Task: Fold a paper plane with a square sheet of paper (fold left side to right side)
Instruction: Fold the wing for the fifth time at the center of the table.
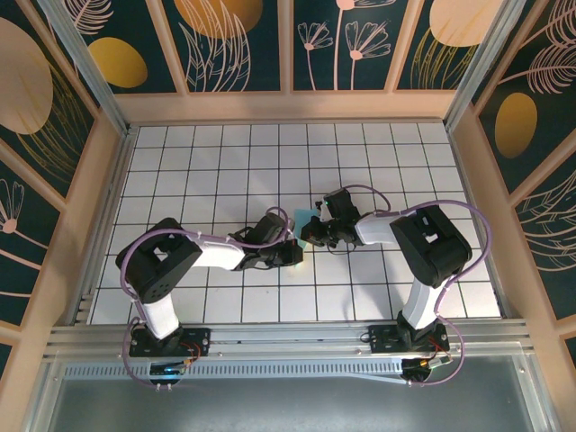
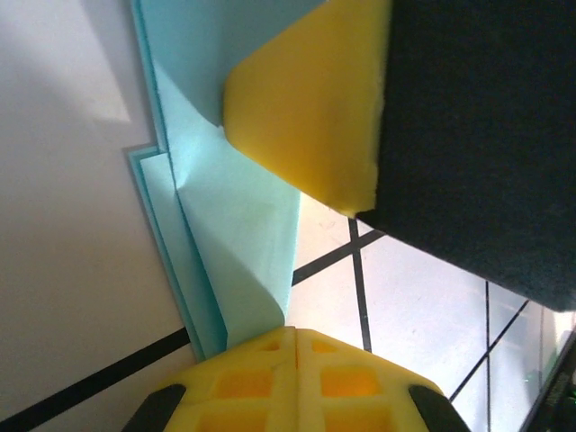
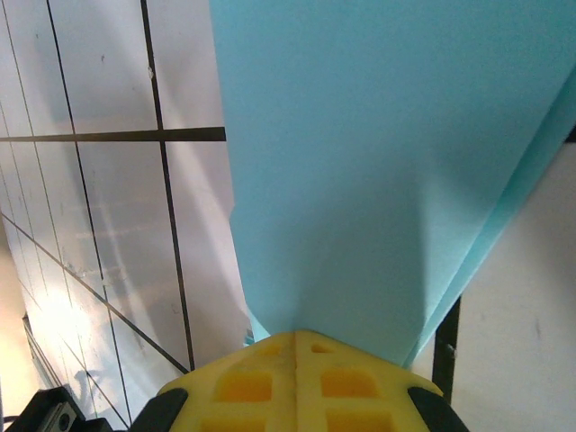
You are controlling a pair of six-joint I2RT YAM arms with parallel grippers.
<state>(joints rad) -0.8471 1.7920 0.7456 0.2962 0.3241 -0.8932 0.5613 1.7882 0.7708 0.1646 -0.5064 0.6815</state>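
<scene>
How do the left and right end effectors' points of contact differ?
The left end effector presses on a narrow, layered flap of the folded paper with stepped edges; the right end effector presses on a broad, smooth face. The left reaches in from the left, the right from the right. Both are shut, resting on it.

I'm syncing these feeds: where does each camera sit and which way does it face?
Top external: above and behind the bases, looking down on the tiled table; both arms show, left gripper and right gripper meeting at the turquoise paper.
Left wrist: on the left arm, looking along its shut yellow fingers resting on layered paper.
Right wrist: likewise, shut fingers pressing on the paper.
All share paper and tiles.
</scene>
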